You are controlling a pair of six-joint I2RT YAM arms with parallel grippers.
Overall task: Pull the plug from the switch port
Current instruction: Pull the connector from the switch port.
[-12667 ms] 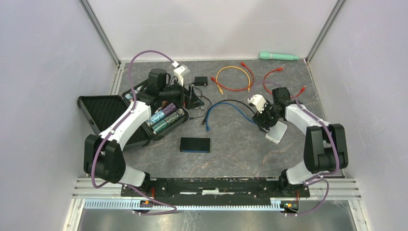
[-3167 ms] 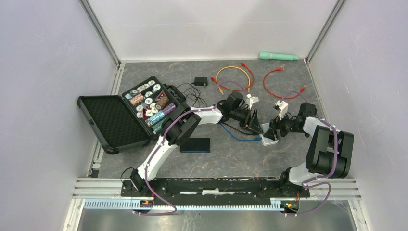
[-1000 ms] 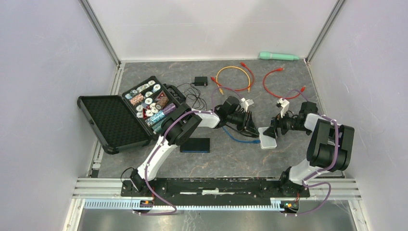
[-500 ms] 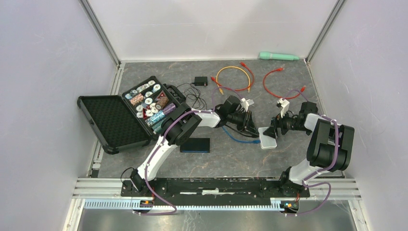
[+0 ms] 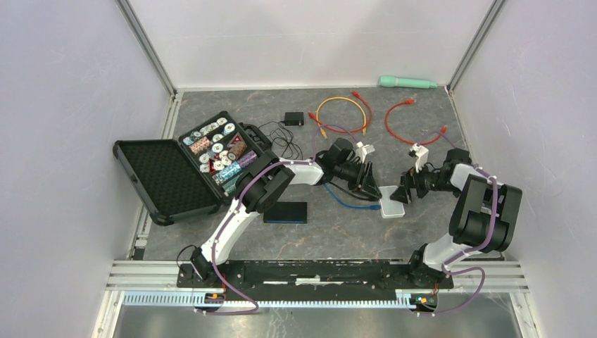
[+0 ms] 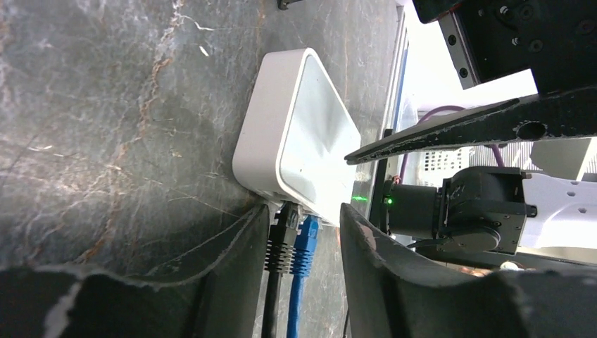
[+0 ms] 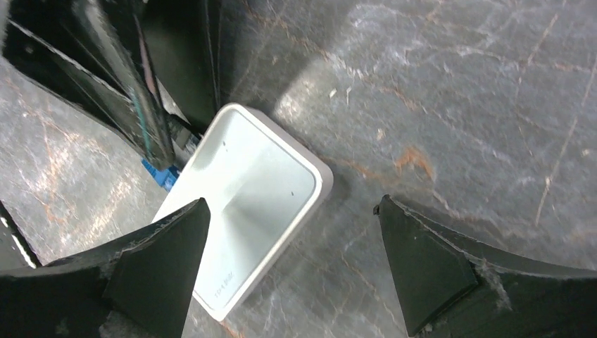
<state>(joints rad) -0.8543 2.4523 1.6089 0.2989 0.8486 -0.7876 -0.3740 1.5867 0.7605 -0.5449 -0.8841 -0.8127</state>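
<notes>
Plugs, a black plug (image 6: pixel 281 243) and a blue plug (image 6: pixel 307 243), sit seated in the white rounded plastic switch box (image 6: pixel 303 141) on the grey marbled worktop (image 6: pixel 105 105). Left pincer (image 6: pixel 304 218) straddles them, released, poised to clamp; right pincer (image 7: pixel 292 205), spread wide, flanks the box, probably to brace it.

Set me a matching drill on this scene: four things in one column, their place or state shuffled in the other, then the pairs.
Things
1. white rectangular plastic switch
2. blue cable plug
3. mint-green cylinder
4. black foam-lined case

Place or state
A. open, on the left side
B. pushed into the switch, beside a black plug
C. lying flat near the middle
D. along the far wall

Pairs: 1-C, 2-B, 3-D, 4-A
</notes>
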